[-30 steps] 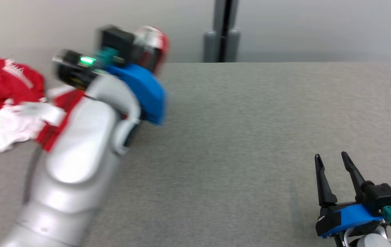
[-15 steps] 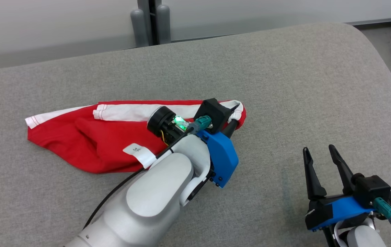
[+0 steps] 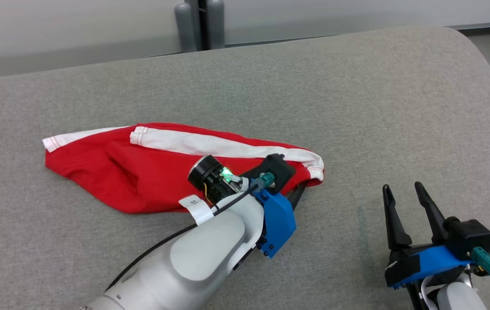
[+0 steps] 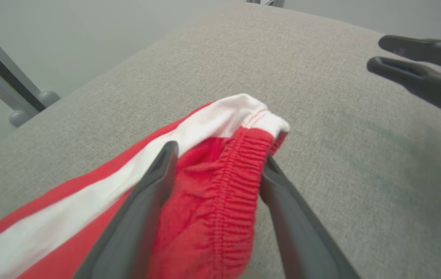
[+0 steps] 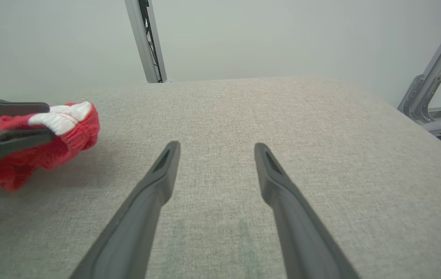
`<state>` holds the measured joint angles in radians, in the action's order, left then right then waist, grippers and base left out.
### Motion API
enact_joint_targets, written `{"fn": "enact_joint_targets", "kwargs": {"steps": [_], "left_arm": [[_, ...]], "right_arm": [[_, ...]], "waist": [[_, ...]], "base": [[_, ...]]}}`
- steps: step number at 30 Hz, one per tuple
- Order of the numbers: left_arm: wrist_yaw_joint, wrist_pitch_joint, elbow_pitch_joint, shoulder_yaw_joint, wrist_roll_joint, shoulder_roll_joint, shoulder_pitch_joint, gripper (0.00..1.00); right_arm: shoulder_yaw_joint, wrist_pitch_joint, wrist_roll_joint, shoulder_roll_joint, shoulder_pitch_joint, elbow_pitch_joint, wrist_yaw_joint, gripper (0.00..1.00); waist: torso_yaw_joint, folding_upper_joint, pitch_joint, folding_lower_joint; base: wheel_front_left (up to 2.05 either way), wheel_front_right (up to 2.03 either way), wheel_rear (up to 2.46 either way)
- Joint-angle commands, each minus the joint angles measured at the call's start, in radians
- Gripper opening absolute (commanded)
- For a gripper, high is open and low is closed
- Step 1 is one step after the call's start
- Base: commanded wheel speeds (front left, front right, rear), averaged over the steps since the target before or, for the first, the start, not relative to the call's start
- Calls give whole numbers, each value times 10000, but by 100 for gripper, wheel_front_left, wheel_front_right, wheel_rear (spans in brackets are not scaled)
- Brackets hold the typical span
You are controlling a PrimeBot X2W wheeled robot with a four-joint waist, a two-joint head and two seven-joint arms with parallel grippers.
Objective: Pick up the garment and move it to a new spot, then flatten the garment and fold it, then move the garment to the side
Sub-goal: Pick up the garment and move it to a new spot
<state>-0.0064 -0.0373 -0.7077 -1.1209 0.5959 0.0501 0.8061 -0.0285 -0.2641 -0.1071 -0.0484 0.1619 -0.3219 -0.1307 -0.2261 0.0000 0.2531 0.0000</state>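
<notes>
Widely spread left pincer (image 4: 219,153) astride garment (image 4: 205,217)

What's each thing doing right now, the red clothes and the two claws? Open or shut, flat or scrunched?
red garment, lying rumpled on the grey cushion, not yet flattened or folded.
left claw, open, one finger on each side of the garment's elastic edge.
right claw, open, empty, apart from the garment.
green light on the left wrist, on.

a rumpled red-and-white garment (image 3: 141,176) lies on the grey surface (image 3: 356,99), left gripper (image 3: 300,193) at its end, right gripper (image 3: 402,187) well apart.
</notes>
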Motion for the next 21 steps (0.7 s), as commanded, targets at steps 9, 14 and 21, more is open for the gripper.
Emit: {"fn": "enact_joint_targets", "kwargs": {"steps": [9,14,21], "left_arm": [[85,522,195,-865,354,5,-104,100],[252,1121,675,-981,488,5,-144,100],[520,1960,1213,-597,911,16,-349,100]], "right_arm": [[-80,-5,86,-36,147,-36,-1,100],[-249,-5,191,-36,4,-50,-1,100],[-414,-5,426,-34,-283,-45,-1,100]], "waist": [[469,0,-108,0],[672,0,-358,0],[978,0,-937,0]], "base": [[0,0,0],[0,0,0],[0,0,0]]}}
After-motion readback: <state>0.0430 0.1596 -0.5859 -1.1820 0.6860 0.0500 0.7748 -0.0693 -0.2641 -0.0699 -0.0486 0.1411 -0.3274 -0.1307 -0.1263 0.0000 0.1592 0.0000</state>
